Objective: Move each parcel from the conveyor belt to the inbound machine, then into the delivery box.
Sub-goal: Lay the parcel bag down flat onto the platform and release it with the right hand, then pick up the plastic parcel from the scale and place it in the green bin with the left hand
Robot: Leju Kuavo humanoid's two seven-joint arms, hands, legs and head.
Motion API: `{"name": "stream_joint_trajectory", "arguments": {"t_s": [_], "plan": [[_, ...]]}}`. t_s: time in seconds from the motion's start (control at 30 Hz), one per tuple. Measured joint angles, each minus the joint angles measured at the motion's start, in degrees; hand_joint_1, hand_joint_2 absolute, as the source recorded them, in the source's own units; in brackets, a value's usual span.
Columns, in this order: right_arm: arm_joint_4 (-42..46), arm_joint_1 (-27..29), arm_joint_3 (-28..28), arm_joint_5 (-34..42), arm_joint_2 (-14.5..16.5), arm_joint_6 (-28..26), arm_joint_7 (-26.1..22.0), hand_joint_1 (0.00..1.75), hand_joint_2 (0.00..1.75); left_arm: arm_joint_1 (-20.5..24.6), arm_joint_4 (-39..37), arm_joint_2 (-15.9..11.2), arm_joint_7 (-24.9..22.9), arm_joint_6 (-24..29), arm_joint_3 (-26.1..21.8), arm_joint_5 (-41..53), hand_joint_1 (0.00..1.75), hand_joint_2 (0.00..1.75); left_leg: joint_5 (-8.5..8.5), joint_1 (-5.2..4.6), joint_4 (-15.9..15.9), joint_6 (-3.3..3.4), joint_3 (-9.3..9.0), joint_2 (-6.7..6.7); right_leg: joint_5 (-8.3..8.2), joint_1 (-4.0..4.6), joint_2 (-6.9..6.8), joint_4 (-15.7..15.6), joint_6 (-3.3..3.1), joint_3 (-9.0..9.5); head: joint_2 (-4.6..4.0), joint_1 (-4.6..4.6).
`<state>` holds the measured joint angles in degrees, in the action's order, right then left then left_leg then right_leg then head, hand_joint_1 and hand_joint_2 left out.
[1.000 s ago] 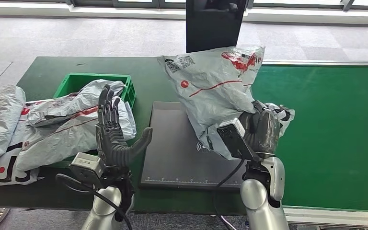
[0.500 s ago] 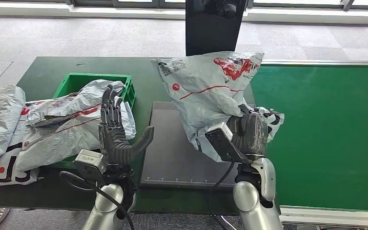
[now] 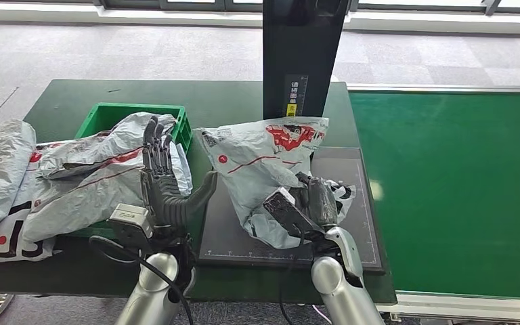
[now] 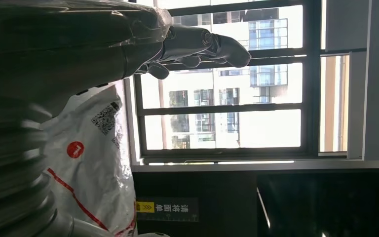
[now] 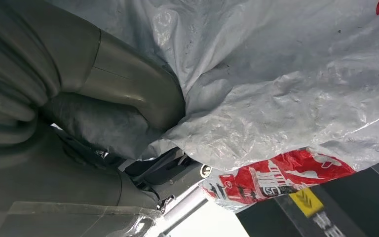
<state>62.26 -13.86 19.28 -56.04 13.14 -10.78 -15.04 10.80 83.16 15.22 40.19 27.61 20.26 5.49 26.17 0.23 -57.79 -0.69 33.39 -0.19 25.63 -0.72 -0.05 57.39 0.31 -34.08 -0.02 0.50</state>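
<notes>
Partly hidden, right hand [image 3: 317, 202] fingers clamp parcel [image 3: 264, 159]; left hand [image 3: 164, 183] fingers apart

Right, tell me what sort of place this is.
Probably a parcel sorting station: a green conveyor belt, a flat scanner pad under a grey mail bag, and a green crate heaped with more bags.

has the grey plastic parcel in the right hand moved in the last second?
Yes. The grey plastic parcel, gripped by the right hand, has come down and leftward onto the dark flat scanner pad, uncovering the black post behind.
</notes>
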Motion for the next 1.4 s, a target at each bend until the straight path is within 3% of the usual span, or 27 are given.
{"name": "stream_joint_trajectory", "arguments": {"t_s": [0.57, 0.7, 0.73, 0.9, 1.4], "plan": [[-8.0, -2.4, 2.3, 1.0, -0.2, 1.3, 0.7, 1.75, 1.75, 1.0, -1.5, -0.4, 0.0, 1.6, 0.4, -0.9, 0.0, 1.75, 0.01, 0.0, 0.0, 0.0, 0.02, 0.02, 0.0, 0.0, 0.01, 0.0, 0.0, -0.04, 0.0, 0.0], [-9.2, -2.6, 2.6, 1.7, -0.3, 1.5, -0.2, 0.07, 1.75, 1.3, -1.8, -0.5, 0.0, 1.8, 0.6, -0.9, 0.0, 1.75, 0.01, 0.0, 0.0, 0.0, 0.03, 0.02, 0.0, 0.0, 0.01, 0.0, 0.0, -0.04, 0.0, 0.0], [-9.4, -2.7, 2.7, 2.3, -0.3, 1.5, -1.0, 0.0, 1.75, 1.3, -1.8, -0.5, 0.0, 1.9, 0.7, -0.9, 0.0, 1.75, 0.01, 0.0, 0.0, 0.0, 0.03, 0.02, 0.0, 0.0, 0.02, 0.0, 0.0, -0.05, 0.0, 0.0], [-8.7, -2.6, 3.1, 5.9, -0.4, 1.3, -5.9, 0.0, 1.75, 1.3, -1.8, -0.5, 0.0, 2.3, 0.7, -0.8, 0.0, 1.75, 0.01, 0.0, 0.0, 0.0, 0.03, 0.02, 0.0, 0.0, 0.02, 0.0, 0.0, -0.06, 0.0, 0.0], [-4.5, -1.4, 3.7, 10.3, -1.2, 3.1, -9.2, 0.0, 1.75, 1.3, -1.8, -0.9, 0.0, 2.4, 0.7, -0.8, 0.0, 1.75, 0.01, 0.0, 0.0, 0.0, 0.02, 0.03, 0.0, 0.0, 0.02, 0.0, 0.0, -0.06, 0.0, 0.0]]}}
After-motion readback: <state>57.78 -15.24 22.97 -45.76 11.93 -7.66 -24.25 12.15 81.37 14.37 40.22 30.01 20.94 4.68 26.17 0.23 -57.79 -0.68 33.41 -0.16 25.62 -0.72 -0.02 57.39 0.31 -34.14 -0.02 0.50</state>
